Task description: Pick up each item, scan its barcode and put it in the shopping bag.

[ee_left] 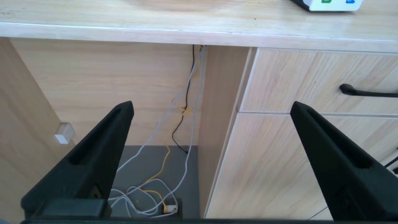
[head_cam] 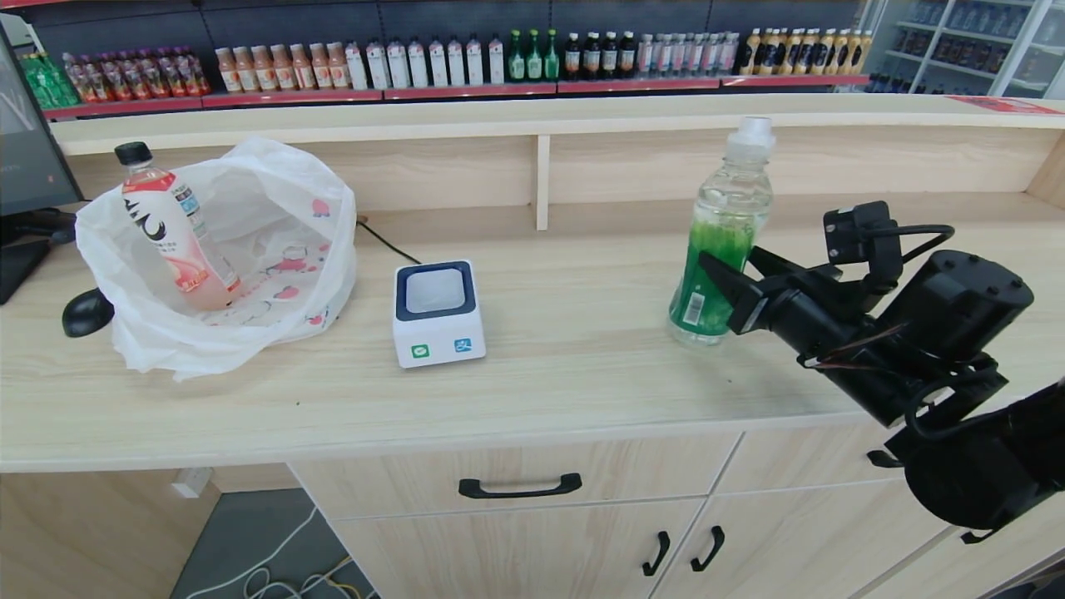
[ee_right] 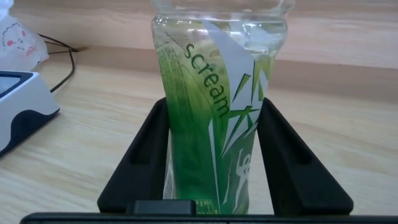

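Shop shelving [head_cam: 466, 83] w/ rows of drink bottles runs along the back wall, and in front of it sits the light wood desk [head_cam: 582, 366] w/ drawers and cabinet doors below.

My left end effector [ee_left: 211, 106] hangs at about desk height, in front of the desk edge, jaws spread wide w/ nothing between them. It faces the cabinet front and an open bay w/ loose cables [ee_left: 155, 186] on the floor.

Far left on the desk is a dark monitor [head_cam: 25, 133], and a black mouse [head_cam: 86, 313] lies just beside the shopping bag [head_cam: 316, 266]. That bag is white plastic w/ a pink print, mouth open. A pink-labelled bottle [head_cam: 170, 229] w/ a black cap leans inside it, neck sticking out above the rim.

Approx. mid-desk, near the bag but not touching it, is the white scanner [head_cam: 438, 312], window facing up. A thin black cable [head_cam: 387, 241] runs back from it.

Well to the right stands the green bottle [head_cam: 720, 249], white cap on, clear upper part, green label. Its base looks to be on the desk. My right end effector [head_cam: 724, 270] comes in from the right and pinches the bottle's lower half. The wrist cam shows the black fingers [ee_right: 143, 155] against both sides of the label.
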### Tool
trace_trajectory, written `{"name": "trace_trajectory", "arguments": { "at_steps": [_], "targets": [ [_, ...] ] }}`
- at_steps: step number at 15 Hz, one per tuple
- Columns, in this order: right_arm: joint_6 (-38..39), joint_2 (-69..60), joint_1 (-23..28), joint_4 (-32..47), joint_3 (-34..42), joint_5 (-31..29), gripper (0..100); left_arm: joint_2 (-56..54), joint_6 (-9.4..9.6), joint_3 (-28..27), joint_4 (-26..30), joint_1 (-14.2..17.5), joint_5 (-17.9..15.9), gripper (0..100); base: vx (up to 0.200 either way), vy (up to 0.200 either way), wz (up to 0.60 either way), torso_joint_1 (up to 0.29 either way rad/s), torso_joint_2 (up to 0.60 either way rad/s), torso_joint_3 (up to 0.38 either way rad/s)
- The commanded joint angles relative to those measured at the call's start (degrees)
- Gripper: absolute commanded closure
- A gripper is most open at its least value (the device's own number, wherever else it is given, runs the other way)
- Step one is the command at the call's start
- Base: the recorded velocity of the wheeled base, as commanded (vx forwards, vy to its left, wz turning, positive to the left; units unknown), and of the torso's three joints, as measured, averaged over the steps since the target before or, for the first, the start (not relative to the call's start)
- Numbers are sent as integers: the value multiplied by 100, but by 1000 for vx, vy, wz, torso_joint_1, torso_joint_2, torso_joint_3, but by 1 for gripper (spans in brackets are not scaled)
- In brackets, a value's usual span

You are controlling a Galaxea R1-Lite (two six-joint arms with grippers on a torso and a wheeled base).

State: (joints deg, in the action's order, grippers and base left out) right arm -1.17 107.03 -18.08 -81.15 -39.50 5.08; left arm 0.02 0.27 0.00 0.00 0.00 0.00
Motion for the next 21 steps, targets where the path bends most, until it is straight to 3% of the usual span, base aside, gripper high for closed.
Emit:
{"name": "trace_trajectory", "arguments": {
  "at_steps": [1, 6, 7, 15, 21],
  "targets": [
    [3, -104, -3, -59, 206, 10, 100, -2, 0, 0, 0, 0, 0, 0, 0, 0, 0, 0, 0, 0],
    [99, -113, -11, -190, 364, 1, 100, -2, 0, 0, 0, 0, 0, 0, 0, 0, 0, 0, 0, 0],
    [99, -113, -3, -287, 443, 10, 0, -2, 0, 0, 0, 0, 0, 0, 0, 0, 0, 0, 0, 0],
    [214, -192, -29, -480, 610, 204, 0, -2, 0, 0, 0, 0, 0, 0, 0, 0, 0, 0, 0, 0],
    [319, -209, 516, 144, -76, 1302, 0, -2, 0, 0, 0, 0, 0, 0, 0, 0, 0, 0, 0, 0]
  ]
}}
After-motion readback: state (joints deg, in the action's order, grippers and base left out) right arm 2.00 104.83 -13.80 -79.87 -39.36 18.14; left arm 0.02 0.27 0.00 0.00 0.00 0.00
